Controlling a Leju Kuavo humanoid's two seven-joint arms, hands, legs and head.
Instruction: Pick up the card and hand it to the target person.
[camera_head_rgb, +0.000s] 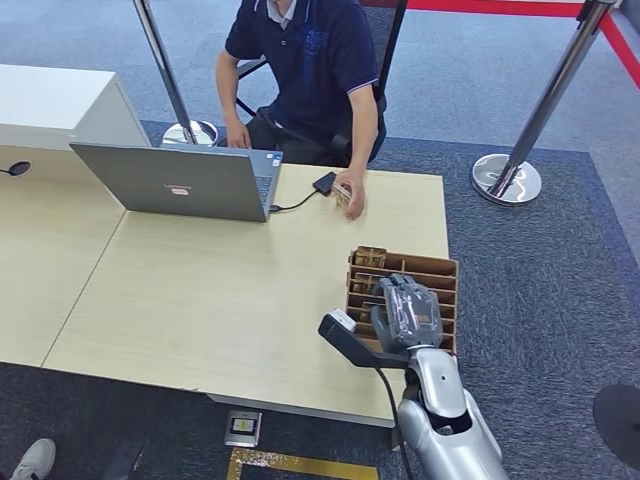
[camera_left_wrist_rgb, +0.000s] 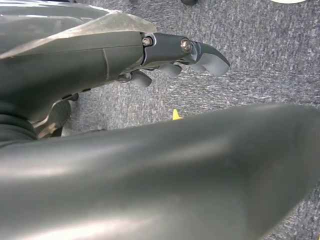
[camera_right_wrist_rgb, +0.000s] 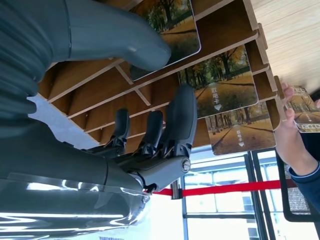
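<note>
A light wood counter (camera_head_rgb: 211, 290) fills the left and middle of the head view, standing on grey-blue carpet (camera_head_rgb: 543, 260). At the upper left a grey laptop (camera_head_rgb: 181, 182) sits open with its lid back toward the camera, a black cable running from it to a small dark adapter (camera_head_rgb: 325, 182). Behind the counter, upper centre, a person in a dark polo shirt (camera_head_rgb: 313, 60) is seated; their hand (camera_head_rgb: 352, 195) rests on the counter holding a card (camera_head_rgb: 341, 194). Chrome stanchion posts (camera_head_rgb: 521, 150) with red tape stand at the upper right.

At the lower right of the counter lies a brown slotted card rack (camera_head_rgb: 438, 275). In the right wrist view, cards (camera_right_wrist_rgb: 222, 87) printed with an autumn avenue sit in its slots, lying flat-faced, long edges along the dividers. The right robot hand (camera_head_rgb: 407, 312) hovers over the rack, fingers (camera_right_wrist_rgb: 183, 117) loosely curled, thumb resting against one card; whether it grips is unclear. In the left wrist view, the left robot hand (camera_left_wrist_rgb: 181, 55) hangs over the carpet, fingers slack, holding nothing.
</note>
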